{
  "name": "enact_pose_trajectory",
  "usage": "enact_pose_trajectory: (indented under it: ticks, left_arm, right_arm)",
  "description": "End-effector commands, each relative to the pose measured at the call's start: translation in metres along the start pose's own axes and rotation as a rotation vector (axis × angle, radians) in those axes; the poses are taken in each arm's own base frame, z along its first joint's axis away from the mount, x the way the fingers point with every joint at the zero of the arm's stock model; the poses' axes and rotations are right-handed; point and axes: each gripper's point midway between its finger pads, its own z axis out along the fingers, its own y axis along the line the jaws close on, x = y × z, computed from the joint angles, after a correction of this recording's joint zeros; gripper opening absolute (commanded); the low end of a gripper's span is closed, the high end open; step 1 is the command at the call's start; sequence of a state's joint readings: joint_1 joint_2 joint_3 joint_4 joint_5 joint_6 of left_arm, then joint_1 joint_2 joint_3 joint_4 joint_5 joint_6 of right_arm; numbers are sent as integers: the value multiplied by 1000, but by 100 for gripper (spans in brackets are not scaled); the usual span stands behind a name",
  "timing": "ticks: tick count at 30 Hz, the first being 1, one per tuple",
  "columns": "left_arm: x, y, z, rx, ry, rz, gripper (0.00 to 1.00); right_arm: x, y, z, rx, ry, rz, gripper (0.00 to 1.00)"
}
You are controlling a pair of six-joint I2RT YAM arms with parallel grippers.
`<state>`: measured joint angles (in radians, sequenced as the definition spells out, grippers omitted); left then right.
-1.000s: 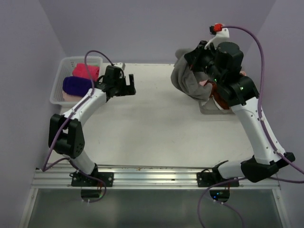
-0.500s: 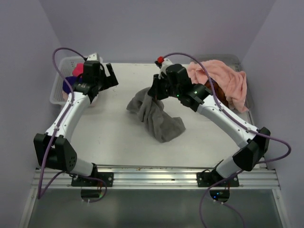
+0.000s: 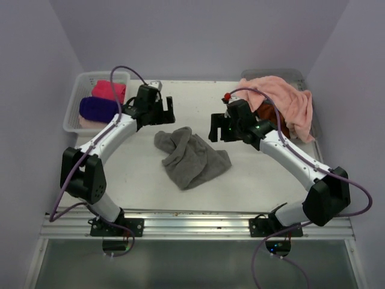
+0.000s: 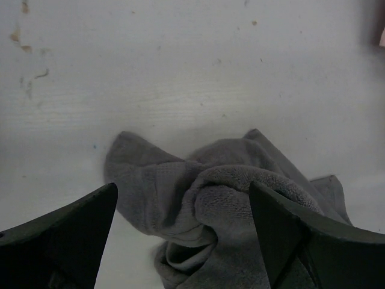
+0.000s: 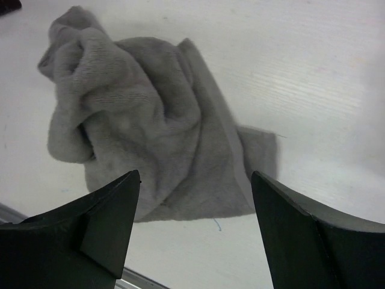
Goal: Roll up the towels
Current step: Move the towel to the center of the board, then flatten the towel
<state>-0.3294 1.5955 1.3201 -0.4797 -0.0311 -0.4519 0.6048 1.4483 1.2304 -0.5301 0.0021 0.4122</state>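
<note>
Now that it is released, the grey towel (image 3: 191, 156) is left crumpled at mid-frame on the white table (image 3: 198, 101).
The right gripper (image 3: 218, 129), clamped a second ago, is seen with fingers apart and empty; the left gripper (image 3: 165, 110) is likewise spread. Flattening is judged next. Lilac walls (image 3: 192, 36) are seen around.

left gripper (image 3: 166, 113) and right gripper (image 3: 219, 129) both spread wide

the two pincers face each other, tilted downward. the left one's dark fingers (image 4: 72, 235) stand well apart. behind it a white forearm runs back and outward to a black elbow. the right one's fingers (image 5: 90, 235) are parted about as wide. behind it a longer white arm trails back and outward to its own black elbow.
</note>
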Motion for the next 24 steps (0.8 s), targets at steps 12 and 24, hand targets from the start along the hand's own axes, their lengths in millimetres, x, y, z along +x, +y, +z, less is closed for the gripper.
enact_pose_trajectory:
  ticks: [12,24]
  left_arm:
    - [57,-89,18,367,196,81,81]
    - [69,-96,24,387,263,114,0]
  right_arm:
    - [84,-6,-6,-45,149,114,84]
    - [111,58,26,-221,231,148,86]
